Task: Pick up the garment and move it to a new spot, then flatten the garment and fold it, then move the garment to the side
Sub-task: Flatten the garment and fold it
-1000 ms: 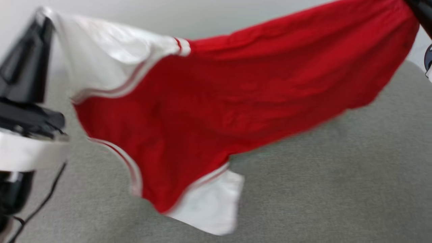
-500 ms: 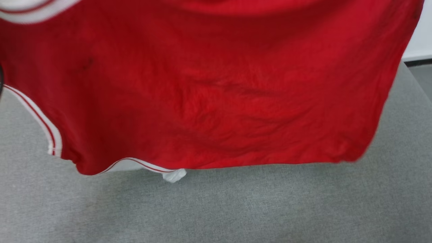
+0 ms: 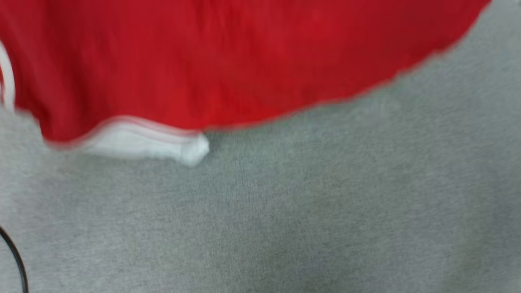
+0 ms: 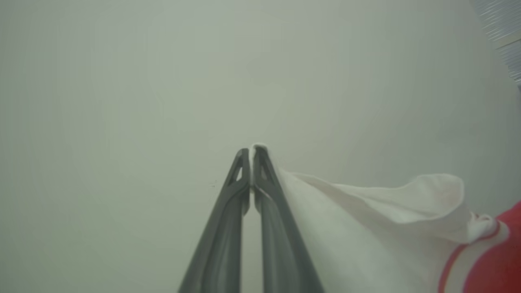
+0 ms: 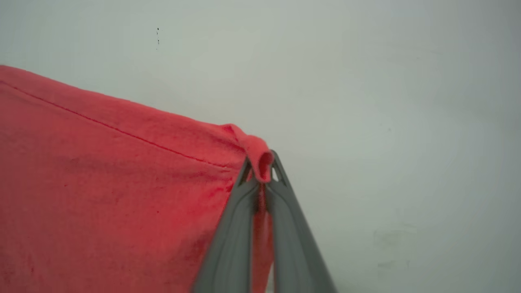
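Garment (image 3: 228,61): red jersey, plain side to the head camera, hanging spread across the far part of the scene above the grey fabric surface (image 3: 325,211); blurred.
Lower sleeve (image 3: 146,144): white with red-striped trim, dangling at the garment's near left edge.
Left claw (image 4: 251,154): fingers pressed together, pinching the edge of a white sleeve (image 4: 366,211).
Right claw (image 5: 262,165): fingers pressed together on a bunched red hem corner (image 5: 244,140).
Cable (image 3: 16,260): black, curved, near left corner.
Backdrop: pale wall (image 4: 122,81) beyond both claws.
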Robot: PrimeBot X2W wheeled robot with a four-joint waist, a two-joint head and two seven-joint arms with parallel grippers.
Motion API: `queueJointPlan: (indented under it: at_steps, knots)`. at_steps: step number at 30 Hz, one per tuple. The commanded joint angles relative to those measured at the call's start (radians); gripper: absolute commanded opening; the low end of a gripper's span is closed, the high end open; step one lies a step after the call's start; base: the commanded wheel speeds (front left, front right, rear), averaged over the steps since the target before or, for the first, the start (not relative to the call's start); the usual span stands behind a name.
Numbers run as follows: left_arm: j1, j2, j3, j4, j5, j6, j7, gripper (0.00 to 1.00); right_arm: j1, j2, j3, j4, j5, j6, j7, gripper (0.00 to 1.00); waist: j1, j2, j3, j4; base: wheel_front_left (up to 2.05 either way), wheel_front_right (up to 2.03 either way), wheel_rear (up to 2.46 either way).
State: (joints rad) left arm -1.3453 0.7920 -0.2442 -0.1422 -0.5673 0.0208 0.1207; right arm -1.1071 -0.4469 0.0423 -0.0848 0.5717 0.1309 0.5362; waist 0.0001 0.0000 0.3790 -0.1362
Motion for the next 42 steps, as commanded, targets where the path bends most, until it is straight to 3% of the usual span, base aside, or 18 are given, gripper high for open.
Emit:
queueJointPlan:
  at_steps: [1, 11, 19, 28, 37, 42]
  knots:
    - [-0.028, -0.01, -0.004, 0.019, 0.009, -0.005, -0.005, 0.0, -0.028, -0.004, 0.003, 0.013, -0.005, 0.0, -0.013, 0.0, -0.0001, 0.0, 0.082, 0.009, 0.0, 0.0, 0.0]
    - [-0.444, -0.153, -0.081, 0.403, 0.115, -0.056, -0.146, 0.0, -0.35, -0.019, 0.079, 0.301, -0.107, -0.001, -0.233, 0.0, -0.0001, 0.0, 0.264, 0.051, 0.0, 0.0, 0.0]
    - [-0.515, -0.253, -0.114, 0.674, 0.126, -0.084, -0.318, 0.0, -0.443, 0.003, 0.125, 0.507, -0.158, -0.001, -0.38, 0.0, -0.0001, 0.0, 0.335, 0.103, 0.0, 0.0, 0.0]
    - [-0.198, -0.297, -0.186, 0.766, 0.119, -0.125, -0.384, 0.0, -0.261, 0.006, 0.249, 0.653, -0.129, -0.001, -0.482, 0.0, -0.0001, 0.0, 0.285, 0.15, 0.0, 0.0, 0.0]
    - [0.296, -0.309, -0.176, 0.654, 0.083, -0.127, -0.387, 0.0, 0.044, -0.039, 0.395, 0.701, -0.014, -0.001, -0.505, 0.0, -0.0001, 0.0, 0.097, 0.173, 0.0, 0.0, 0.0]
    - [0.573, -0.27, -0.198, 0.592, 0.049, -0.117, -0.368, 0.0, 0.226, -0.081, 0.489, 0.683, 0.067, -0.001, -0.488, 0.0, -0.0001, 0.0, -0.014, 0.177, 0.0, 0.0, 0.0]
